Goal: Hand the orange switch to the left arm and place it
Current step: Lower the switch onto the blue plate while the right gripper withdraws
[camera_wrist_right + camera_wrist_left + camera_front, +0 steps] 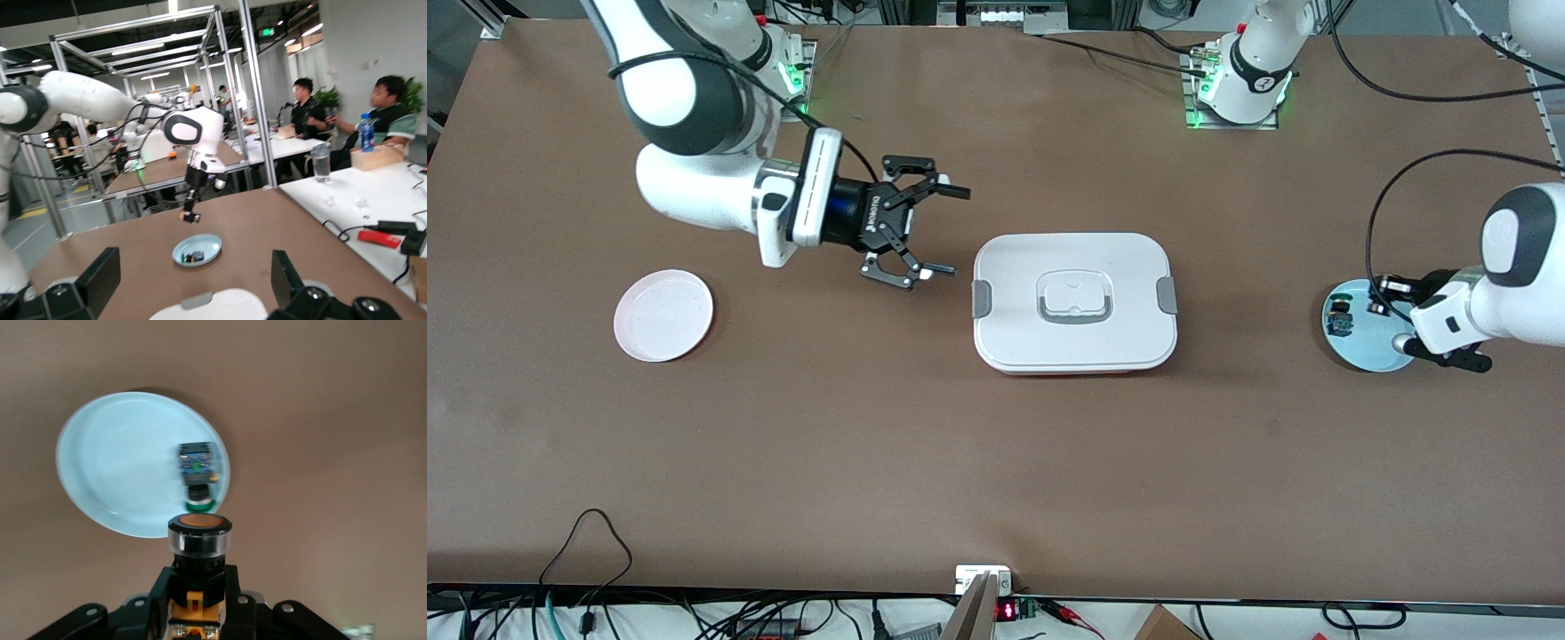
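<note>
The orange switch is black with an orange cap and sits between the fingers of my left gripper, which is shut on it. My left gripper holds it in the air over the light blue plate at the left arm's end of the table. The right wrist view shows the switch hanging above that plate. My right gripper is open and empty in the air, beside the white box toward the right arm's end, and points at it. The box stands at the table's middle.
A small blue-and-green-topped component lies on the blue plate. An empty pink plate lies at the right arm's end of the table. Cables run along the table's edge nearest the front camera.
</note>
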`<state>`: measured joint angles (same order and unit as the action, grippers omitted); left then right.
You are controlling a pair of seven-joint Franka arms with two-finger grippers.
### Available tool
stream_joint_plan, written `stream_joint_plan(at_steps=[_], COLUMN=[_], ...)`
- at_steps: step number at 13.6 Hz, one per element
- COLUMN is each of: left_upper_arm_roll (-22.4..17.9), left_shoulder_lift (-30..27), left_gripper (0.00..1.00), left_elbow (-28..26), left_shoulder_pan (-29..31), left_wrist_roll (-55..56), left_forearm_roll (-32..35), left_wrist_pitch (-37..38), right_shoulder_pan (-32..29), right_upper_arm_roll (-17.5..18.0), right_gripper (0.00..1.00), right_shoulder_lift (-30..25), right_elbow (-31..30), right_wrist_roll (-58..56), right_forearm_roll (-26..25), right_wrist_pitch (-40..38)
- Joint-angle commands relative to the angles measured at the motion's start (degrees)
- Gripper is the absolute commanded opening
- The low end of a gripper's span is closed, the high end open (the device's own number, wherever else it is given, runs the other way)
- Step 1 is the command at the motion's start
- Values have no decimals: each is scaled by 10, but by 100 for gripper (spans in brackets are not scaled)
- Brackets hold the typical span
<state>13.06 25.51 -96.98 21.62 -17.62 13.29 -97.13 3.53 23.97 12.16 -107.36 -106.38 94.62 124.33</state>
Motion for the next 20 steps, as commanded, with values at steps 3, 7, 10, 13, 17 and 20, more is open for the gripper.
stream_joint_plan(at_steps=[3,7,10,13,17,20], left_upper_arm_roll=[6,1,0,1,1,2], left_shoulder_lift=[52,78,73,73,79,79], left_gripper=[0,0,0,0,13,66], left_elbow=[-3,-25,-89,-95,-95,-91], left_shoulder_pan=[50,67,84,85,81,68], left_wrist_roll=[6,48,72,72,74,84], left_forearm_roll=[95,147,165,166,166,166], left_wrist_pitch=[-86,-174,-270,-270,-266,-259], right_shoulder_pan=[-27,-74,-91,-101,-112,-109], right_upper_arm_roll=[-8,-17,-46,-53,-53,-53], right_gripper=[100,100,100,100,100,100], right_shoulder_lift=[-15,-16,-16,-26,-28,-44], right_elbow=[-11,-33,-28,-24,-24,-6], right_wrist_roll=[215,352,439,578,839,1008], right_forearm_roll=[-156,-229,-289,-409,-559,-778], right_wrist_pitch=[-40,-102,-122,-103,-87,-155])
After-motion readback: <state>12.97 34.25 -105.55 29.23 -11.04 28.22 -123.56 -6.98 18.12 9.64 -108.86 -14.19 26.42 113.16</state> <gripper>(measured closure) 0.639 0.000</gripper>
